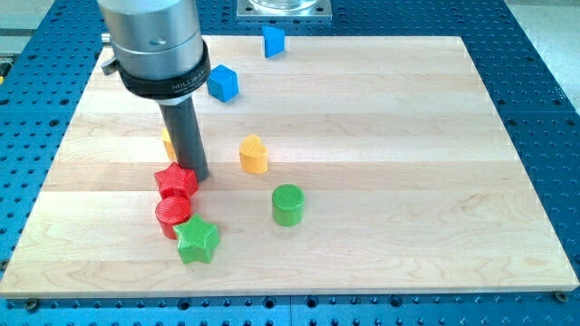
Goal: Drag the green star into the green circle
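Observation:
The green star (pixel 197 240) lies near the view's bottom left of the wooden board (pixel 381 118). The green circle (pixel 288 204), a short cylinder, stands to its right and a little higher, apart from it. My tip (pixel 197 175) rests at the upper right edge of the red star (pixel 175 181), well above the green star. A red circle (pixel 172 215) sits between the red star and the green star, touching or nearly touching both.
An orange heart-like block (pixel 254 154) stands above the green circle. Another orange block (pixel 169 143) is partly hidden behind the rod. A blue cube (pixel 222 82) and a second blue block (pixel 273 41) lie near the view's top.

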Available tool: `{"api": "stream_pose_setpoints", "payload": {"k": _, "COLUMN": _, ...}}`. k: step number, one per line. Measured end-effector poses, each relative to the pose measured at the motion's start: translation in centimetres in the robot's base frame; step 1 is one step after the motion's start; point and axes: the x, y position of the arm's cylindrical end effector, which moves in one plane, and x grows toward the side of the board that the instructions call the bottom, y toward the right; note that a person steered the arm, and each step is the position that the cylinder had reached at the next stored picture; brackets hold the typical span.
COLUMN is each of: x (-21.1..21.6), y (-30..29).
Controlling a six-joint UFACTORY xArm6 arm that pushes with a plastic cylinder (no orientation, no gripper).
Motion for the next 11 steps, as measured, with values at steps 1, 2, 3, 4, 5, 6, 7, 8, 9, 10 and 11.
{"api": "stream_pose_setpoints", "payload": {"k": 1, "x": 2.2, "y": -0.4}}
{"api": "stream_pose_setpoints", "payload": {"k": 2, "x": 2.4, "y": 8.7}}
{"api": "stream_pose_setpoints", "payload": {"k": 3, "x": 9.0, "y": 9.4}}
{"api": "stream_pose_setpoints", "payload": {"k": 4, "x": 13.5, "y": 8.8}}
{"api": "stream_pose_setpoints", "payload": {"k": 5, "x": 13.5, "y": 3.6}}
{"api": "stream_pose_setpoints", "payload": {"k": 6, "x": 13.5, "y": -4.9}}
{"api": "stream_pose_setpoints", "payload": {"k": 7, "x": 11.2, "y": -2.6}}
{"api": "stream_pose_setpoints", "payload": {"k": 8, "x": 11.1, "y": 6.6}}
{"api": "stream_pose_setpoints", "payload": {"k": 9, "x": 10.4, "y": 9.5}}
{"api": "stream_pose_setpoints", "payload": {"k": 10, "x": 13.5, "y": 8.0}}
{"api": "stream_pose_setpoints", "payload": {"k": 11, "x": 10.4, "y": 4.9}}
